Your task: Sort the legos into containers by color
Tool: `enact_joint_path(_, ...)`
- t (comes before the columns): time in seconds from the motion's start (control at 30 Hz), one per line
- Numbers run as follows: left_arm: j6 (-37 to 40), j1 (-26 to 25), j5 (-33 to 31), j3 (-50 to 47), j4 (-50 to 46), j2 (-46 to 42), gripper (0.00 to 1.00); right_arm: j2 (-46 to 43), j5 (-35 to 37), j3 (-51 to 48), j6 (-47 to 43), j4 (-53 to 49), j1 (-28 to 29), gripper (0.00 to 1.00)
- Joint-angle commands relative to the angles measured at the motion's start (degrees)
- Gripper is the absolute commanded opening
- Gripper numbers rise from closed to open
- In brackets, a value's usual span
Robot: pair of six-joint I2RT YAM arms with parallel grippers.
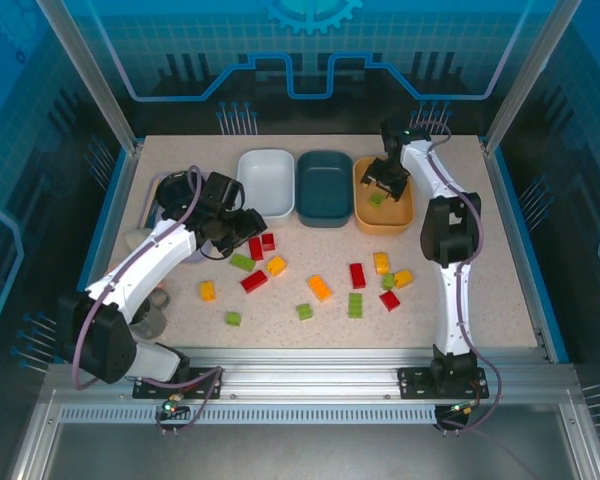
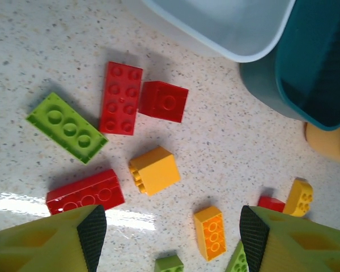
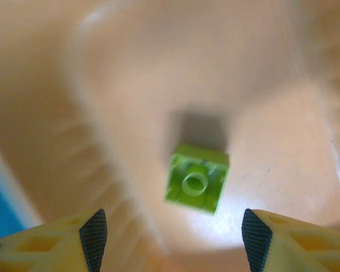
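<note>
Three tubs stand in a row at the back: white (image 1: 267, 182), dark teal (image 1: 324, 187) and orange-yellow (image 1: 384, 212). My right gripper (image 1: 385, 180) hangs open over the orange-yellow tub, and a small light green lego (image 3: 196, 178) lies loose on the tub's floor between and ahead of its fingers. My left gripper (image 1: 242, 222) is open above the table just in front of the white tub. Below it lie two red legos (image 2: 120, 97), a green one (image 2: 67, 127), a yellow block (image 2: 156, 170), another red brick (image 2: 85, 192) and an orange brick (image 2: 210, 232).
More red, orange-yellow and green legos (image 1: 356, 305) are scattered across the middle of the speckled table (image 1: 500, 270). A grey mug (image 1: 152, 318) and other dishes sit at the left edge beside my left arm. A metal frame borders the table.
</note>
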Motion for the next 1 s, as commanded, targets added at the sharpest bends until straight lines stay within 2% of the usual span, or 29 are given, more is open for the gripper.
enact_joint_path(0.0, 2.6, 0.6, -0.8, 1.7, -2.7, 3.0, 0.67, -13.7, 1.8, -4.8, -4.5, 2.7, 3.6, 0.67)
enact_joint_path(0.13, 4.1, 0.5, -0.8, 6.1, -3.2, 9.8, 0.64, -29.7, 1.3, -24.6, -13.3, 17.0, 10.0, 0.67)
enact_joint_path(0.2, 4.2, 0.5, -1.7, 8.6, -4.1, 13.4, 0.63, -37.7, -3.8, -37.1, -17.1, 27.4, 12.6, 0.68)
enact_joint_path(0.3, 4.4, 0.1, -2.3, 12.2, -4.5, 18.4, 0.62, -48.6, -10.1, -53.9, -17.2, 40.5, 14.9, 0.71)
enact_joint_path(0.37, 5.0, -0.9, -2.9, 14.7, -4.8, 22.1, 0.62, -54.9, -10.2, -63.3, -17.3, 46.2, 17.2, 0.74)
enact_joint_path(0.43, 5.9, -2.1, -3.8, 17.4, -5.8, 25.2, 0.62, -59.1, -9.6, -68.6, -17.3, 48.0, 18.7, 0.75)
enact_joint_path(0.67, 6.5, -5.5, -10.7, 25.1, -12.0, 33.9, 0.62, -62.9, -10.9, -72.4, -15.7, 43.2, 19.1, 0.75)
enact_joint_path(0.97, 6.5, -6.2, -14.3, 25.1, -13.9, 35.9, 0.62, -60.5, -11.9, -71.1, -15.3, 41.2, 19.0, 0.75)
